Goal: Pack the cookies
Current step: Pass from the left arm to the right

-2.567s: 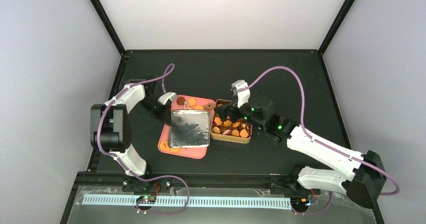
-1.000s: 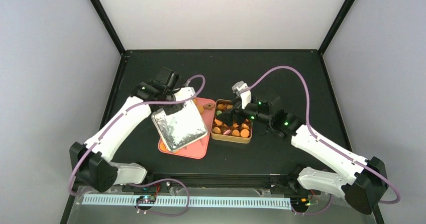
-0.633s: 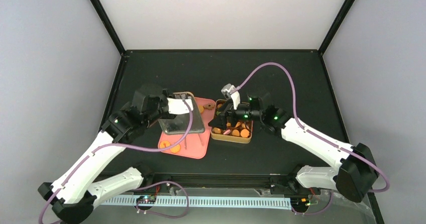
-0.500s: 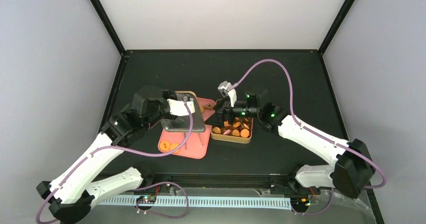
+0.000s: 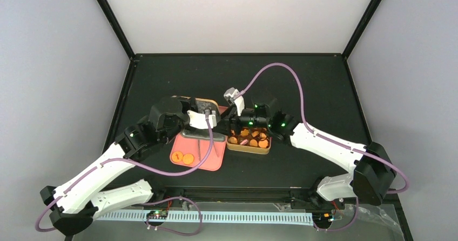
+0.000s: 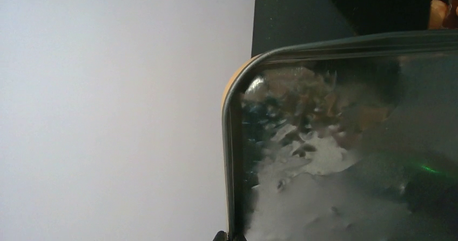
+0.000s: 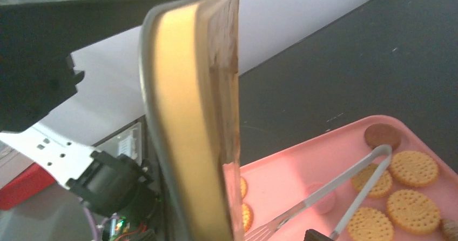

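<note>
A: So, what has the left gripper (image 5: 201,111) got?

B: The lid (image 6: 345,160), pinched by its rim and tipped up nearly on edge. In the left wrist view its mirrored inside fills the right half of the frame.

A: And the right gripper (image 5: 235,123)?

B: It's at centre frame in the top view, by the left end of the gold tin (image 5: 249,149). Its fingers are spread.

A: Where are the cookies (image 5: 251,138)?

B: Most lie in the gold tin, just right of centre. A few lie on the pink tray (image 5: 213,160) to its left, beside the tongs (image 7: 345,179). The right wrist view has them at lower right.

A: Which step is this?

B: Closing the tin, I'd judge, though the strays on the tray are not yet packed. The next move calls for the right gripper to take the lid from the left one. Its corners then need squaring over the tin before it lowers flat.
</note>
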